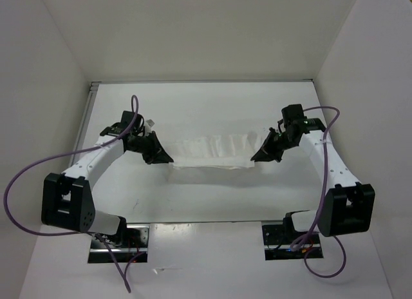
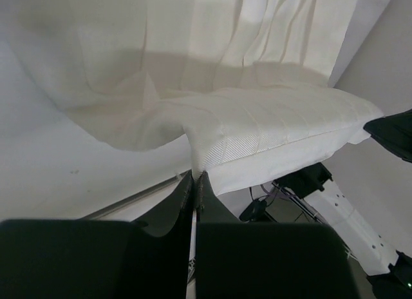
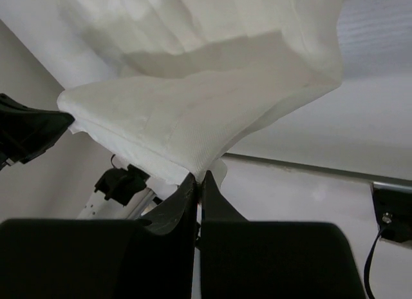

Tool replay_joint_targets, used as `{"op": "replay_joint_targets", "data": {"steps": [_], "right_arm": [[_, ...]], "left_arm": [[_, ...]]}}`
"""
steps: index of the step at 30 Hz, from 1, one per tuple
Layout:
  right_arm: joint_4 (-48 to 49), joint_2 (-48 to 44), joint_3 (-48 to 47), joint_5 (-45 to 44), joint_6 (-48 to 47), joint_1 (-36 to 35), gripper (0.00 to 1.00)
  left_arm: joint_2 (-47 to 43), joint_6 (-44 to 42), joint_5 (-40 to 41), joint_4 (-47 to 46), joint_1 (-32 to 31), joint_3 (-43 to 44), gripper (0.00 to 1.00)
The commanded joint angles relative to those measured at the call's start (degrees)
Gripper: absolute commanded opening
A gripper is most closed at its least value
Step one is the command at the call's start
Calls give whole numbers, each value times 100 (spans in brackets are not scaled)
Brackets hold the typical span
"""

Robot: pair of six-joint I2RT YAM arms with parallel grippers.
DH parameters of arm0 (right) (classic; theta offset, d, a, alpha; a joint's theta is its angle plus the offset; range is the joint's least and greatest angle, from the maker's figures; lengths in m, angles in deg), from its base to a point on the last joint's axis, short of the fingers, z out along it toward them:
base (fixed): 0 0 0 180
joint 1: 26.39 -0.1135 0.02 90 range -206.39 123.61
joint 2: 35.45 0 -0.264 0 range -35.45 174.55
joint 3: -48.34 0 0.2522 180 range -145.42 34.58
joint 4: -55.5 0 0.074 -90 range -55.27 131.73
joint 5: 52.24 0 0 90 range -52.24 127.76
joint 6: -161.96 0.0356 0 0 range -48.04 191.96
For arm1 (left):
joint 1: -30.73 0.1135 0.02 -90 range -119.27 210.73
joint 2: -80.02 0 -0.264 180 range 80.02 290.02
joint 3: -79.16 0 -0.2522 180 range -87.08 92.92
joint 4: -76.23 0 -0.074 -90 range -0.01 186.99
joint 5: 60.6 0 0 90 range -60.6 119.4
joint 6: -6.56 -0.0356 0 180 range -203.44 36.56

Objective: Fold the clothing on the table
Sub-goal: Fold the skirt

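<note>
1. Centrally on the tabletop (image 1: 206,109), the clothing (image 1: 209,151) stretches left to right between the two arms
2. Left hand (image 1: 165,159) is clamped on the left near corner of the clothing, its fingers pressed together around the fabric
3. Right hand (image 1: 256,158) is clamped the same way on the right near corner
4. Both wrist views show the pinched edge raised off the tabletop, the white cloth doubled over, with shadow beneath
5. Far part of the clothing is creased front to back
</note>
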Motion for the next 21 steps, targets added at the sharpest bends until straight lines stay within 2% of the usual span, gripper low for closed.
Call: {"op": "replay_joint_targets", "data": {"steps": [1, 5, 11, 18, 21], "right_arm": [[570, 218, -179, -1025, -104, 270, 0], [1098, 736, -302, -1025, -104, 385, 0], [1582, 1755, -1091, -833, 2, 385, 0], [1459, 1660, -1270, -849, -60, 385, 0], [1381, 1555, -1199, -761, -113, 385, 0]], "left_arm": [[434, -455, 961, -55, 247, 248, 1], [805, -578, 1180, -109, 247, 318, 0], [1078, -632, 1181, -214, 466, 213, 0], [1025, -745, 1330, -214, 642, 581, 0], [1288, -868, 1198, -30, 695, 985, 0]]}}
